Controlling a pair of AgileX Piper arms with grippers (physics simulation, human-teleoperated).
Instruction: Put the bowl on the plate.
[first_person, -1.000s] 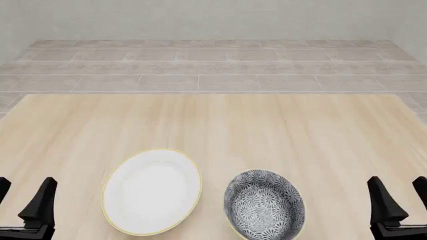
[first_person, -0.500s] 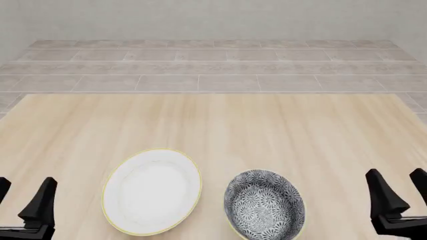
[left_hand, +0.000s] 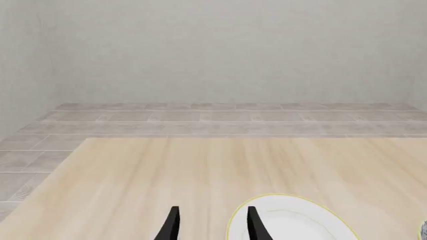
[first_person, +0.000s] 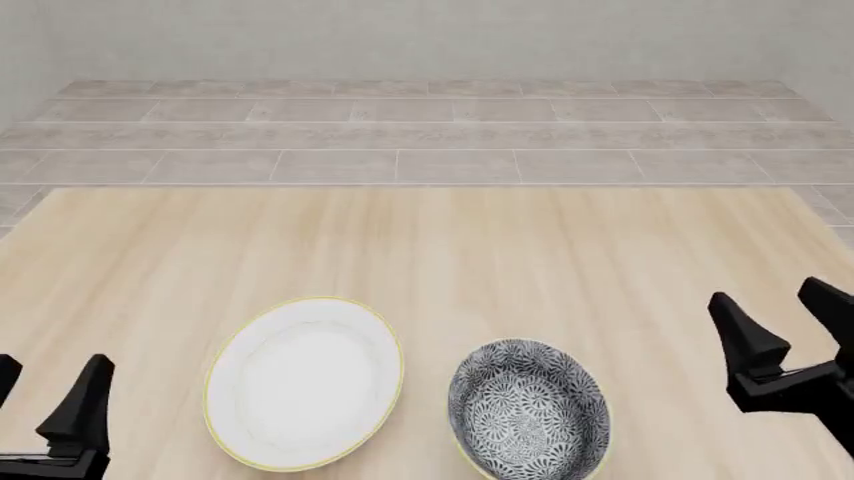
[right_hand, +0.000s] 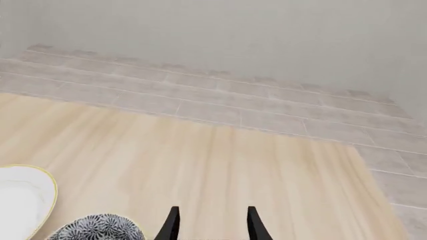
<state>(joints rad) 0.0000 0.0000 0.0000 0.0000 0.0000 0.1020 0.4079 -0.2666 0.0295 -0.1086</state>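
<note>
While the bowl (first_person: 529, 409) sits on the desk (first_person: 534, 250) by its near edge, just beside the plate (first_person: 304, 383), nothing is done: right gripper (first_person: 781, 320) and left gripper (first_person: 47, 395) both gape, empty; grasp, lift and placement remain.

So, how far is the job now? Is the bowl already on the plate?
Not yet. The bowl sits on the table beside the plate, to its right and apart from it, so nothing is placed. In hand: the right gripper is open, holds nothing, and has risen and moved forward over the last second; the left gripper is open at the near edge. Left: grasp the bowl, lift it, set it on the plate.
</note>
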